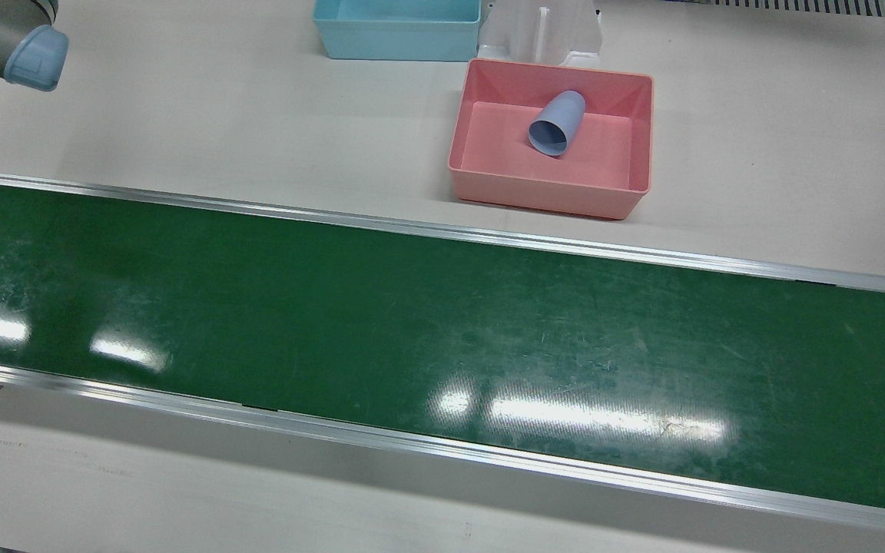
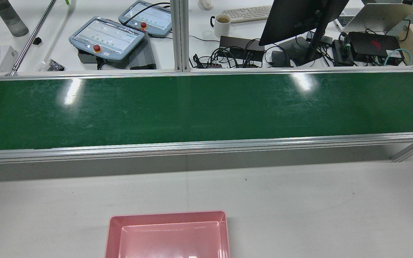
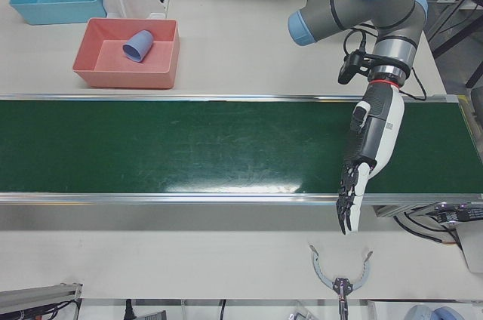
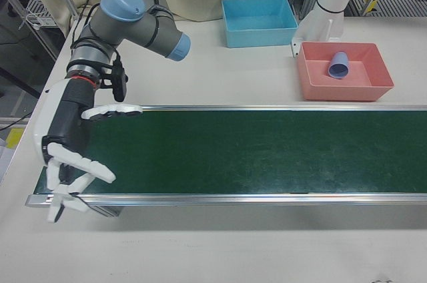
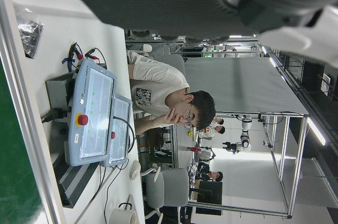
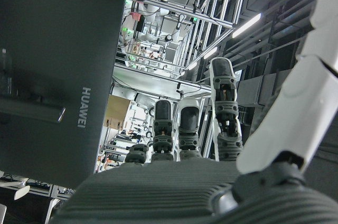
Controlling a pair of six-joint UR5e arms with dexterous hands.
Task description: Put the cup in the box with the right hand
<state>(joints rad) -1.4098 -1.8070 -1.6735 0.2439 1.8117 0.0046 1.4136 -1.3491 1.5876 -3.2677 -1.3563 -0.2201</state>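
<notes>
A pale blue cup (image 1: 558, 123) lies on its side inside the pink box (image 1: 488, 180), its mouth facing the belt; the cup (image 3: 137, 44) and the cup (image 4: 338, 65) show the same way from both front corners. In the rear view only the far part of the pink box (image 2: 115, 222) shows and the cup is out of frame. My right hand (image 4: 70, 163) hangs over the far end of the green belt, far from the box, fingers spread and holding nothing. My left hand (image 3: 362, 176) hangs at the opposite belt end, fingers straight, holding nothing.
The green conveyor belt (image 1: 412, 330) runs across the table between aluminium rails. A light blue bin (image 1: 396, 31) stands behind the pink box beside a white pedestal (image 1: 542, 34). A person sits at desks beyond the belt, with teach pendants (image 2: 108, 36) and a monitor (image 2: 299, 18).
</notes>
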